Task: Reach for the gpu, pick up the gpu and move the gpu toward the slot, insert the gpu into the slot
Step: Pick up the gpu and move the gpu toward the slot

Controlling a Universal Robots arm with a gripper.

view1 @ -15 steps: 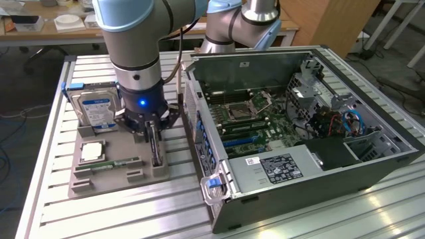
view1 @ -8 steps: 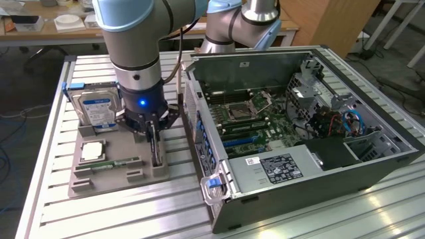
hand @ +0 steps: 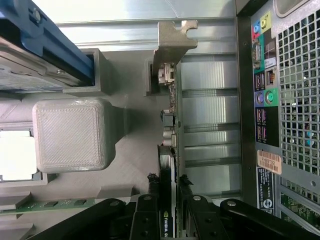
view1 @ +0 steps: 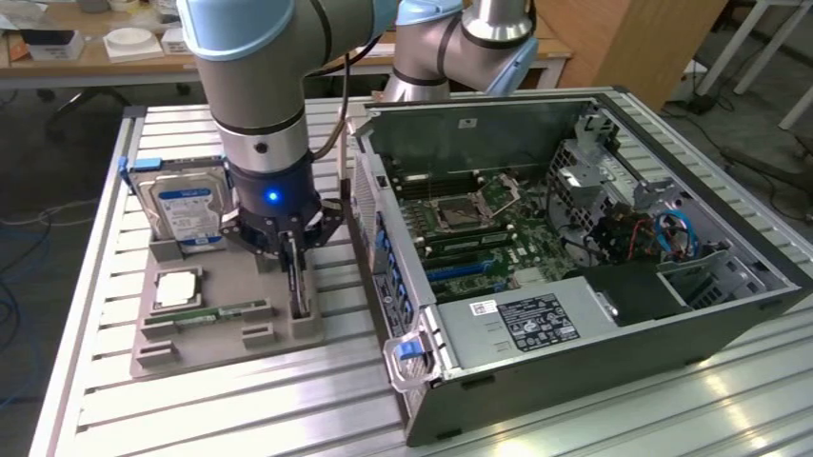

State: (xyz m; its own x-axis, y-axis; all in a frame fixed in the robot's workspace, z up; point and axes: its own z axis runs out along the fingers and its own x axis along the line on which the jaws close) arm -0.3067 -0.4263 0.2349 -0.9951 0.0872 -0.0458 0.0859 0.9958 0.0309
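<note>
The gpu stands on edge in the grey holder tray, to the exterior view's left of the open computer case. In the wrist view the gpu runs away from the camera, with its silver end bracket at the far end. My gripper hangs straight above the card. Its black fingers press on both faces of the card, so the gripper is shut on the gpu. The card still sits in the tray. The slot is among the blue and dark strips on the green motherboard inside the case.
A blue-labelled hard drive, a processor and a memory stick share the tray. The open case stands close on the exterior view's right, its rear port panel right beside the card. A grey block rises next to the gripper.
</note>
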